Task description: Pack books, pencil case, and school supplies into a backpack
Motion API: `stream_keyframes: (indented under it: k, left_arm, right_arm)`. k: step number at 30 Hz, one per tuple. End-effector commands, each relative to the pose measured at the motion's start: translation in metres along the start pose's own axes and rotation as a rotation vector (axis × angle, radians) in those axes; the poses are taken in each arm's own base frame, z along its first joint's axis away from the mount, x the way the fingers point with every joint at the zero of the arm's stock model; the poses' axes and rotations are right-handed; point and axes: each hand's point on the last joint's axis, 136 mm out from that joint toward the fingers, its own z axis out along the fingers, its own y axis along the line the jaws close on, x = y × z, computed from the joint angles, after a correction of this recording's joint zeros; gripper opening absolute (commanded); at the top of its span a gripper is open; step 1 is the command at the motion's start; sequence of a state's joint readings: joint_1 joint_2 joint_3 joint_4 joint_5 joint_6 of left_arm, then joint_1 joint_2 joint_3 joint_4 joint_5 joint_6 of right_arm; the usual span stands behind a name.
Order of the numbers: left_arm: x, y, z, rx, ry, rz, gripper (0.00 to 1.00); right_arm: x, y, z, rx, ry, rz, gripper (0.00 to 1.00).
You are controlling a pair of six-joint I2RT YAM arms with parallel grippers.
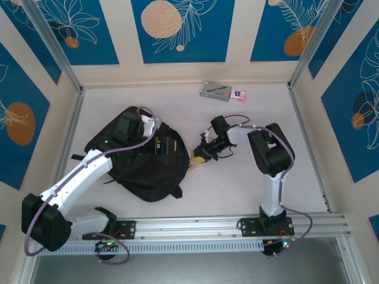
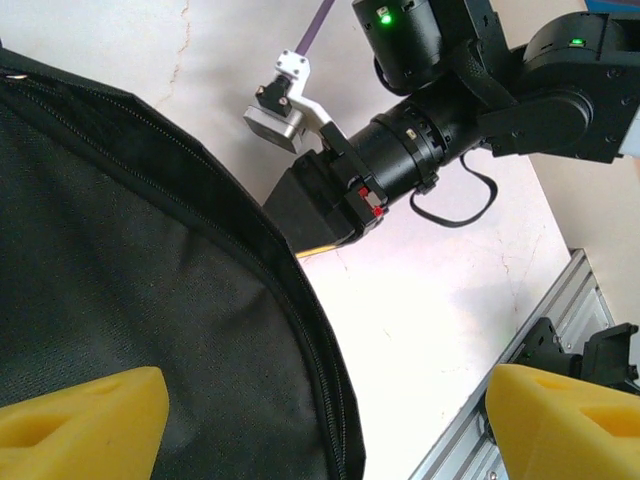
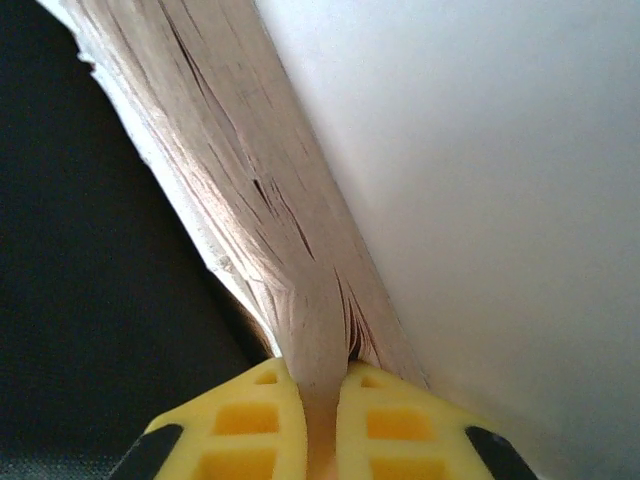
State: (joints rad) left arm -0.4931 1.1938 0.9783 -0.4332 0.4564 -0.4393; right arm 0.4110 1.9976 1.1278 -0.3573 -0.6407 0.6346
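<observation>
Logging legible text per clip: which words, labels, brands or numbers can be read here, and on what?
No text is readable.
Pencil case: dark mark on top, too small to read.
Eraser block: coloured print, too small.
Book pinched by right gripper: page edges, no print visible.

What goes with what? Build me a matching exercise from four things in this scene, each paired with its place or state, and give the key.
Things:
1. left gripper
2. right gripper
3. pencil case
4. backpack

Place or state:
A. grey, at the far edge of the table, beside the small eraser block
B. shut on the page edges of a book
C. open, above the backpack
D. soft and black, lying left of the table's middle

Pairs: 1-C, 2-B, 3-A, 4-D
</observation>
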Motion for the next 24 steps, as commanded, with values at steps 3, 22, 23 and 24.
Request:
stream_keyframes:
  k: [3,22,23,24]
  left_arm:
    - [0.001,0.000,0.001,0.012,0.003,-0.009,0.83]
    - [-0.019,-0.011,0.009,0.044,0.012,-0.205,0.99]
    - [-0.023,-0.012,0.009,0.043,0.009,-0.210,1.00]
    - [-0.027,-0.013,0.009,0.041,0.006,-0.213,1.00]
  right_arm:
    - [0.000,-0.020,-0.021,0.101,-0.090,0.040,0.01]
    - [0.046,0.090,-0.169,-0.212,-0.516,-0.170,0.01]
    - [0.051,0.099,-0.173,-0.247,-0.516,-0.195,0.01]
    - [0.055,0.106,-0.176,-0.275,-0.514,-0.212,0.02]
